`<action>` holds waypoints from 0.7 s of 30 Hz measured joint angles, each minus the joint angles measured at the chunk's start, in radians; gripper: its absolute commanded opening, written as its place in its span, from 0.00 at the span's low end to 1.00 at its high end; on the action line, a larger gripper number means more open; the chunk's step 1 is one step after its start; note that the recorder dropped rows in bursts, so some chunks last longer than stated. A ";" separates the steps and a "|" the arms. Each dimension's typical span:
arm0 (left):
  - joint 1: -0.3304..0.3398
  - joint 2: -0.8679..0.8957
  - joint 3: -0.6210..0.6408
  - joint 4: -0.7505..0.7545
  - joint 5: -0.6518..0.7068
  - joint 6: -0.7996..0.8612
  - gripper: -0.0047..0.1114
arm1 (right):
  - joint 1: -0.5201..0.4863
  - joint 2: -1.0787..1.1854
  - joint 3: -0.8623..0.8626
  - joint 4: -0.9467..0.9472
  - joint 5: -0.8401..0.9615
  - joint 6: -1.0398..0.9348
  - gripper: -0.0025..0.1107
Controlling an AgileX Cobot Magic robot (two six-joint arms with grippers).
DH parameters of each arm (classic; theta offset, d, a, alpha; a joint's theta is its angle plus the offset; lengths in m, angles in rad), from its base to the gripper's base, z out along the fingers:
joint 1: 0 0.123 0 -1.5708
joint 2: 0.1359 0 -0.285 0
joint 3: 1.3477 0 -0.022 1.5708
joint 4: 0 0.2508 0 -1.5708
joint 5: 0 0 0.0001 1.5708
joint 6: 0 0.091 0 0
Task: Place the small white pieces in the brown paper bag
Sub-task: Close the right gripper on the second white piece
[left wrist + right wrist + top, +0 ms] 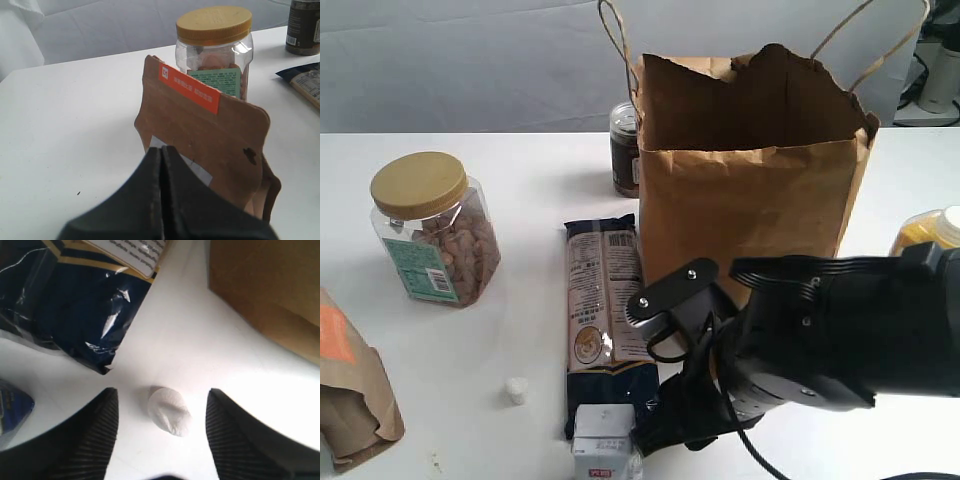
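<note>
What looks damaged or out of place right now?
The brown paper bag has a ragged, torn top edge, though it stands upright. One small white piece lies loose on the table; another sits under the open right gripper.

White table (520, 200): brown paper bag (750, 200), nut jar (435, 235), dark jar (624, 148), blue packet (603, 300), pouch (350, 390), small white piece (517, 390).

Paper bag (750, 190) stands between one and two o'clock, right arm (820, 330) low at five, one white piece (516, 390) lying at seven, nut jar (435, 235) at nine.
</note>
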 measured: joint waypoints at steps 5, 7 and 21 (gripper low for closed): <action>0.000 0.000 0.000 0.000 0.000 0.000 0.04 | 0.000 -0.016 0.000 0.015 0.013 -0.004 0.49; 0.000 0.000 0.000 0.000 0.000 0.000 0.04 | 0.000 -0.042 0.002 0.019 0.024 -0.006 0.49; 0.000 0.000 0.000 0.000 0.000 0.000 0.04 | -0.008 -0.165 0.004 -0.001 0.119 0.040 0.49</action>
